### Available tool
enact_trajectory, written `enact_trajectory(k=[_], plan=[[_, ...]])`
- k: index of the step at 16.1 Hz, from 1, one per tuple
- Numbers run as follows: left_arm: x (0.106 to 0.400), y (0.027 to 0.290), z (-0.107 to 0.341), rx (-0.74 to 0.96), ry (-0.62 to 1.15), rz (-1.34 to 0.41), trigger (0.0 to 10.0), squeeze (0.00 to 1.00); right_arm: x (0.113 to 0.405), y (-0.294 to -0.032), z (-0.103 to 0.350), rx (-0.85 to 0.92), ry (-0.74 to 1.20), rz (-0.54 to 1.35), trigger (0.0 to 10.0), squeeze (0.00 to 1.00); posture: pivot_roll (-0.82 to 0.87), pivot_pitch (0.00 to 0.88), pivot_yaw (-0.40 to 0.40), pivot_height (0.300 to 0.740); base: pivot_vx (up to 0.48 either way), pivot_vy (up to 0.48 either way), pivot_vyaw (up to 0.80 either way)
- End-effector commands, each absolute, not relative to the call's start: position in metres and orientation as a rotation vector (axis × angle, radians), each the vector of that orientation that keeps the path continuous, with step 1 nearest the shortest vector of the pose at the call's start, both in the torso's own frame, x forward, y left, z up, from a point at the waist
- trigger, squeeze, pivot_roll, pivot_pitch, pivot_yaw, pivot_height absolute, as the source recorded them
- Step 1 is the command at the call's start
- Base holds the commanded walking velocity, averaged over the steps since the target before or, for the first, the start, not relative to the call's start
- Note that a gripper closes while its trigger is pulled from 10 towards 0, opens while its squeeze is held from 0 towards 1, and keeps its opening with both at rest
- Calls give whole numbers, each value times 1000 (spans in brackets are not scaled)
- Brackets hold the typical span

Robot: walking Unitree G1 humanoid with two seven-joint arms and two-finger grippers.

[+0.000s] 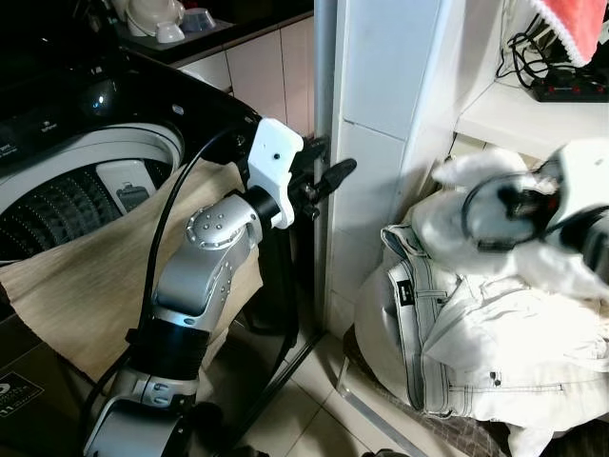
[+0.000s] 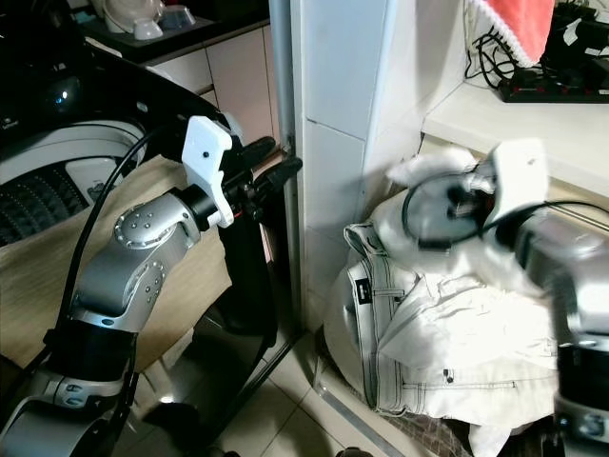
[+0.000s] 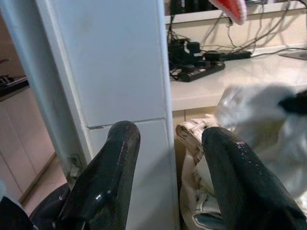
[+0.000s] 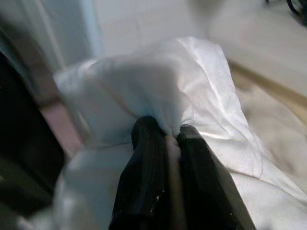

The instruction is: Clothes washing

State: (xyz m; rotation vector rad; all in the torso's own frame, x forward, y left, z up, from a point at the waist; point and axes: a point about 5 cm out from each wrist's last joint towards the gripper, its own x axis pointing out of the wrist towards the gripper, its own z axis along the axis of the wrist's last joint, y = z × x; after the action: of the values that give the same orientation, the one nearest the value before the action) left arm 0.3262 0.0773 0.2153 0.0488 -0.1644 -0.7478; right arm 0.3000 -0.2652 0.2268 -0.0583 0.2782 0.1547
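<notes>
A heap of white clothes (image 1: 476, 352) with pale jeans (image 2: 400, 333) lies on a low brown stand against the white tiled pillar (image 1: 381, 114). My right gripper (image 4: 165, 143) is shut on a white garment (image 4: 158, 96), lifted above the heap and blurred in the eye views (image 2: 447, 205). My left gripper (image 1: 328, 181) is open and empty, held out beside the pillar, its fingers (image 3: 110, 177) apart in the left wrist view. The washing machine's open drum (image 1: 67, 200) is at the left, with a beige cloth (image 1: 86, 276) draped over its front rim.
A white shelf (image 1: 523, 114) at the right carries a black power strip (image 3: 196, 67) with cables, and a red cloth (image 2: 509, 24) hangs above it. Dishes (image 1: 157, 19) stand on the counter behind the machine. Tiled floor (image 1: 304, 409) shows between machine and heap.
</notes>
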Motion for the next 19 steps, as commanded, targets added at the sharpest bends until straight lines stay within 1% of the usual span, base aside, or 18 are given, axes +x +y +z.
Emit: enact_trajectory(k=[1,2,4,5,6,7,10,15,16,17,18,19], plan=[[329,78,223,50,-186,-734,10000,0,298,-261,250,-16,182,203,0,0,-121,0,75,740,0,0,0],[327,75,228,29,-215,-747,10000,0,297,-260,263,39,126,237,0,0,-119,0,68,740,0,0,0],[326,58,252,-99,-332,-799,10000,0,292,-248,288,165,-29,438,0,0,-118,0,59,740,0,0,0],[324,51,257,-151,-345,-837,10000,31,291,-244,292,205,-54,488,0,0,-118,0,57,740,0,0,0],[319,42,263,-223,-343,-911,10000,1000,289,-240,295,242,-71,531,0,0,-120,0,59,740,0,0,0],[313,31,267,-238,-344,-979,10000,1000,289,-233,299,285,-87,573,0,0,-124,0,60,740,0,0,0],[305,15,263,-263,-316,-1065,10000,1000,287,-219,305,343,-108,644,0,0,-128,0,56,740,0,0,0],[292,5,250,-249,-250,-1143,10000,1000,285,-201,312,356,-110,710,0,0,-129,0,47,740,0,0,0],[291,5,244,-185,-244,-1149,10000,1000,285,-199,313,358,-108,711,0,0,-129,0,46,740,0,0,0],[292,5,243,-171,-241,-1141,10000,333,285,-199,313,358,-108,711,0,0,-129,0,46,740,0,0,0],[295,7,241,-162,-228,-1109,4157,0,285,-199,313,357,-105,710,0,0,-129,0,46,740,0,0,0],[297,8,241,-174,-226,-1094,4157,0,285,-198,313,356,-104,710,0,0,-129,0,48,740,0,0,0]])
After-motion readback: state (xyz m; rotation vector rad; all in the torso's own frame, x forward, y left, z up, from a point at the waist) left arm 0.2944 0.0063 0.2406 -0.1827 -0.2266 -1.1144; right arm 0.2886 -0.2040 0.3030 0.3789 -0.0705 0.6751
